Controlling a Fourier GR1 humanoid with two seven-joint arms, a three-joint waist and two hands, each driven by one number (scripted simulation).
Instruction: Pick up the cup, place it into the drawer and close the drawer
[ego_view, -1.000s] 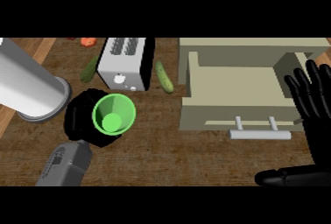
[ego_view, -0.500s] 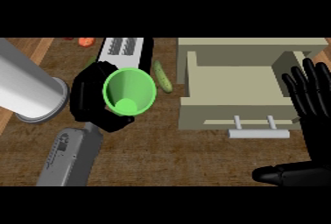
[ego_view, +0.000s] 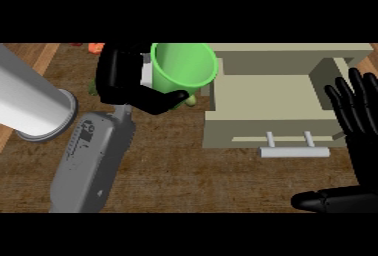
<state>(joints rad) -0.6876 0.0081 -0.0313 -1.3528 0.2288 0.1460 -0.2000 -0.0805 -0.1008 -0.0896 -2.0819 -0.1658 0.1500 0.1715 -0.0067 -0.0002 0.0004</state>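
While clasped in the left hand's (ego_view: 136, 82) curled fingers (ego_view: 159, 100), cup (ego_view: 184, 65) hangs above the desk (ego_view: 192, 175), just left of the open drawer (ego_view: 269, 100). Carry step under way. Next: shift right over the tray, lower, release, then push the handle (ego_view: 294, 150). Right hand (ego_view: 362, 115) resting, fingers straight.

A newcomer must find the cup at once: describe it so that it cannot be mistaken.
Start at the beige open drawer filling the counter's right half. Just off its upper left corner, the left robot hand holds the cup, tilted, with its mouth showing. It is the only bright green thing there, unlike the grey cylinder at the far left.
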